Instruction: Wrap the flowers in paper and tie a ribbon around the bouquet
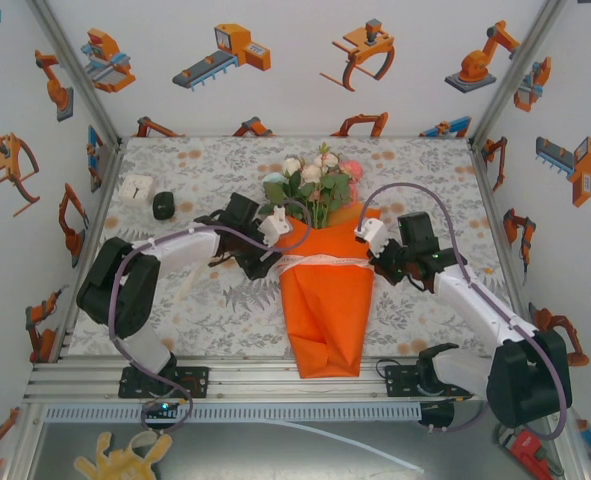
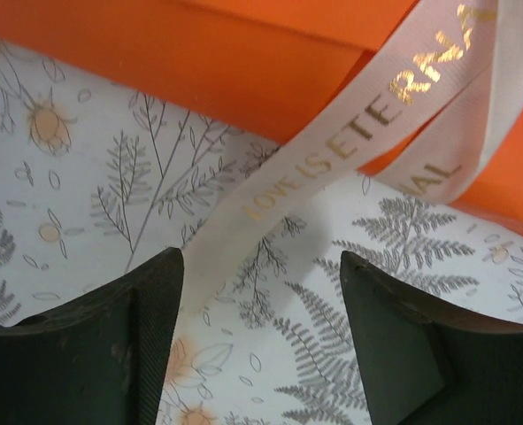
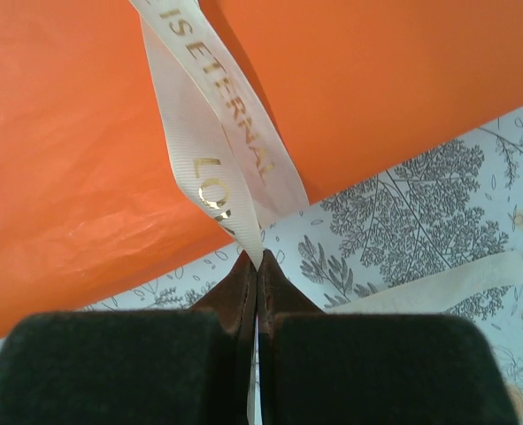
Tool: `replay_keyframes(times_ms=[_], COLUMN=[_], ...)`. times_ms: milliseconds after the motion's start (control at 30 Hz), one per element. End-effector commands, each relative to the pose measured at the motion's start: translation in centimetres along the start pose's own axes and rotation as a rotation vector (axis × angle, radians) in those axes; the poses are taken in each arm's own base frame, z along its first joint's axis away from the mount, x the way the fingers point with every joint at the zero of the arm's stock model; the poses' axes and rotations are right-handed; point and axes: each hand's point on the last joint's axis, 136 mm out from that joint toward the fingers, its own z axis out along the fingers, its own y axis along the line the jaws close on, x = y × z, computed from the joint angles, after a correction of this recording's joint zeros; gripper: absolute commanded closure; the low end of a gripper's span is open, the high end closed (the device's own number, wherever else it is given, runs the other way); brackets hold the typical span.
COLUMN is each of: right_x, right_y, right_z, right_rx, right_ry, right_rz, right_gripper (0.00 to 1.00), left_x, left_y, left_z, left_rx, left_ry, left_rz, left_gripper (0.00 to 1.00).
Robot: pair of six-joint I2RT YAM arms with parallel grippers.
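Observation:
The bouquet lies mid-table, the flowers (image 1: 313, 180) pointing to the back and the orange paper (image 1: 325, 305) cone toward the front. The cream ribbon (image 1: 320, 262), printed with gold letters, crosses the cone just below the blooms. At the cone's left edge is my left gripper (image 1: 266, 258). In the left wrist view it (image 2: 261, 297) stands open over the tablecloth, and a ribbon (image 2: 349, 146) strand runs down beside its left finger (image 2: 150, 310), below the paper (image 2: 226, 62). My right gripper (image 1: 376, 262) sits at the cone's right edge. Its jaws (image 3: 258, 264) are shut on the ribbon (image 3: 212, 146) next to the paper (image 3: 84, 168).
A white box (image 1: 135, 187) and a small dark object (image 1: 164, 205) sit at the back left of the printed tablecloth (image 1: 425, 170). A loose ribbon tail (image 3: 447, 283) lies on the cloth right of my right gripper. The metal rail (image 1: 275, 375) runs along the front edge.

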Motion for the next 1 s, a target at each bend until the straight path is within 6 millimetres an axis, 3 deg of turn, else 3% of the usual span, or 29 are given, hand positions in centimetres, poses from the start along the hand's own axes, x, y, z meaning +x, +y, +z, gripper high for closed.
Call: replay_keyframes(times_ms=[0,200,600,767,867,967], right_x=[-1.5,-1.6,-1.9,-2.1,-2.1,-2.0], right_y=[0.1,-0.2,-0.5,-0.6,-0.9,-1.9], right_z=[-0.4,-0.8,-1.9,-2.0,-2.0,-2.0], right_rx=[-0.004,0.024,0.07,0.07,0.088,0.152], right_ry=[-0.069,-0.066,-0.086,-0.093,-0.098,-0.119], right_rz=[0.006,0.001,0.0,0.012,0.03,0.081], right_gripper=[1.0,1.0,1.0,1.0,1.0,1.0], left_x=[-2.5,-3.0,-2.8,-2.8,-2.9,-2.4], left_y=[1.4,-0.9,-1.8,-1.3,-0.9,0.5], left_z=[-0.2,0.7,2.7,3.0,2.9,1.8], left_rx=[-0.079,0.1,0.181,0.157,0.126,0.053], left_ry=[-0.083,-0.067,0.028,0.034,0.034,0.043], left_rz=[0.094,0.088,0.065,0.064,0.066,-0.005], left_gripper=[0.31,0.31,0.42,0.69,0.96,1.0])
